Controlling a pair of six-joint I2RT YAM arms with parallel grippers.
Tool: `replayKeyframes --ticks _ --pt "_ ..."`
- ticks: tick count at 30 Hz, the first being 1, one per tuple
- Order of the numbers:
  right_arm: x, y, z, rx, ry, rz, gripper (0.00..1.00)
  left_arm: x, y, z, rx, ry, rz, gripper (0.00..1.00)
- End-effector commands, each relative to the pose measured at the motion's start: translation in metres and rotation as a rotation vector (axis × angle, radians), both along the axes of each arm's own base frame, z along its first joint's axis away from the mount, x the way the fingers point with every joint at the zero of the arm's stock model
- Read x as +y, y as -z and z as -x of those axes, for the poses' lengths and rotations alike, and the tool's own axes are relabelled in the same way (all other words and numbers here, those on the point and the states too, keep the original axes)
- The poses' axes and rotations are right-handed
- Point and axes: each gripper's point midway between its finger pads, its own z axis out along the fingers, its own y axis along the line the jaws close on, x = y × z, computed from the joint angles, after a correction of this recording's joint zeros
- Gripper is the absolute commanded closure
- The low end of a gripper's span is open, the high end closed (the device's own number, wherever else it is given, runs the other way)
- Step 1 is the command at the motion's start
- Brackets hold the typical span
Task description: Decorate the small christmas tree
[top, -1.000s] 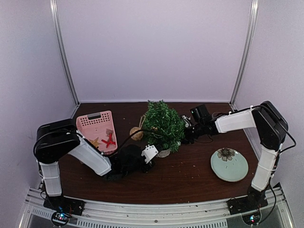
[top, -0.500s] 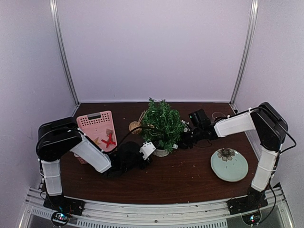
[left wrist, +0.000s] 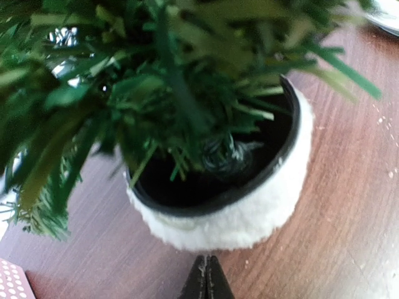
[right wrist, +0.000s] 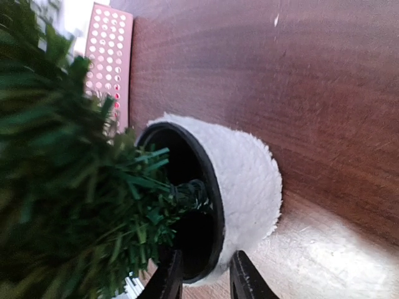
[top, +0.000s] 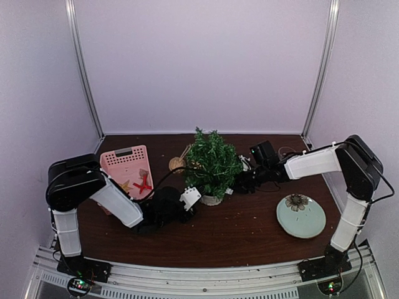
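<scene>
Top external view: small christmas tree stands upright at frame centre on a dark wood-grain table. Foliage is bushy, needle-like, dark green. Pot is round, w/ white fuzzy outer wrap and glossy black inner rim. Right gripper, reaching in from frame right, has its jaws part open by the pot, not gripping its wall. Left gripper has jaws pressed together w/ nothing between them. Its tip sits just beside the pot base, at bottom centre of the left wrist view; contact cannot be told. Perforated pink plastic tray lies left of the tree. Round pale-green plate w/ flower motif lies at lower right.
</scene>
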Motion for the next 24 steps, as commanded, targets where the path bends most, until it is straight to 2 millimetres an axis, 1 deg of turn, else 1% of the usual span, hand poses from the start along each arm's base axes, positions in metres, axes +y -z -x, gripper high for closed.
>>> replayKeyframes --ticks 1,2,7,10,14,17,22,24 --pt "-0.012 -0.023 -0.018 -0.087 0.029 0.005 0.73 -0.003 -0.019 0.008 -0.036 0.020 0.052 1.00" --pt "-0.014 -0.025 -0.023 -0.099 0.036 0.007 0.73 -0.004 -0.019 0.009 -0.036 0.025 0.052 1.00" --pt "-0.023 -0.019 -0.033 -0.096 0.063 0.058 0.73 -0.011 -0.021 0.015 -0.039 0.041 0.059 1.00" --pt "-0.025 -0.014 -0.040 -0.103 0.083 0.075 0.71 -0.015 -0.023 0.013 -0.043 0.043 0.068 1.00" --pt "-0.017 -0.013 -0.052 -0.105 0.089 0.050 0.71 -0.020 -0.023 0.012 -0.045 0.047 0.074 1.00" --pt "-0.011 -0.011 -0.055 -0.091 0.084 0.039 0.71 -0.023 -0.025 0.010 -0.048 0.049 0.083 1.00" --pt "0.000 -0.007 -0.051 -0.083 0.057 0.018 0.71 -0.023 -0.025 0.006 -0.053 0.028 0.093 1.00" --pt "0.004 -0.005 -0.047 -0.076 0.044 0.012 0.71 -0.024 -0.023 0.004 -0.053 0.024 0.091 1.00"
